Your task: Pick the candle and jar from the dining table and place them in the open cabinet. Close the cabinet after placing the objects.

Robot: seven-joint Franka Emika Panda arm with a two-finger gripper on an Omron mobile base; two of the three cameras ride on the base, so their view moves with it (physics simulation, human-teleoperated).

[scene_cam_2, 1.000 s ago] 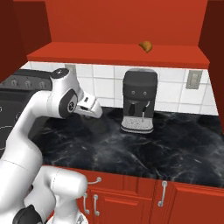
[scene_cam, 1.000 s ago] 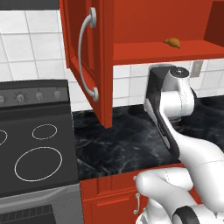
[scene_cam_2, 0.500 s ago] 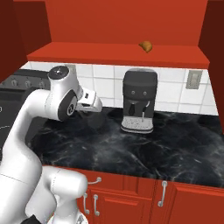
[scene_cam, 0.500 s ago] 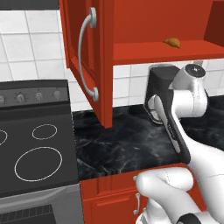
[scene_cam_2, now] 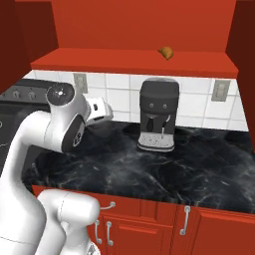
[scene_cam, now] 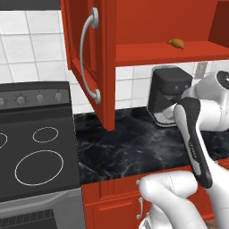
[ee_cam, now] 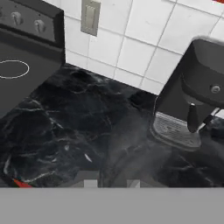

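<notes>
In front of the open cabinet (scene_cam: 152, 22), low over the black marble counter (scene_cam_2: 149, 174): claw (ee_cam: 111, 183) angled down at the slab, tips set apart, gripping nothing. Faces a coffee machine (ee_cam: 197, 92) backed against the white tiled wall, with a stove (scene_cam: 36, 156) off to one side.

Whereabouts of the candle and the jar: cannot tell from here. Presumably on the dining table, away from this counter.

Handling, as a judgement only:
- Candle: likely light and waxy, a little slippery, and soft enough to dent under a hard squeeze. Best taken across its widest part, low down, with a modest pinch and no pull on the wick.
- Jar: probably stiff, smooth-walled, heavier and breakable. Best gripped round the body below the lid, kept upright and set down softly, not dropped onto the wood.

Containers:
- Cabinet standing open, its red panelled door (scene_cam: 74, 44) swung out beside the stove and the long silver handle (scene_cam: 87, 58) facing the room.
- On the shelf (scene_cam_2: 124, 62), one golden-brown croissant (scene_cam: 175, 43), lying toward the far end. Bare board beside it, seemingly room enough for two small things.
- Coffee machine's drip tray (ee_cam: 173, 129) holding nothing.

Closing the door afterwards looks like a push on its outer face or a hook on that handle.
</notes>
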